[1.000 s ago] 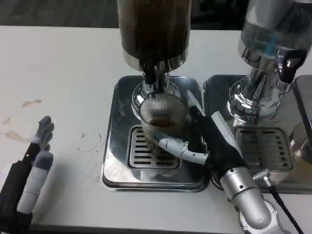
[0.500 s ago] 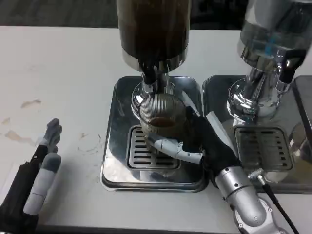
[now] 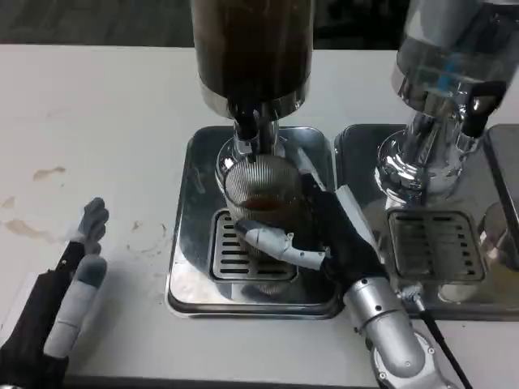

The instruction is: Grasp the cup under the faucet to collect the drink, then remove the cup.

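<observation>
A ribbed clear cup point(image 3: 262, 197) with a little brown drink in it stands on the drip grate point(image 3: 231, 255), right under the black faucet point(image 3: 246, 128) of the dark drink dispenser point(image 3: 251, 49). My right hand point(image 3: 324, 239) wraps around the cup from the right, its thumb point(image 3: 276, 245) across the front of the glass. At the lower left, my left hand point(image 3: 69, 288) hovers above the table with its fingers stretched out and nothing in it.
The cup's steel drip tray point(image 3: 188, 243) sits mid-table. A second dispenser point(image 3: 442, 81) with its own tray point(image 3: 430, 243) stands close on the right. Brown stains point(image 3: 50, 172) mark the white table at left.
The whole picture has drifted slightly, so the camera moved. My left hand has crept a little to the right. My right hand still holds the cup under the faucet.
</observation>
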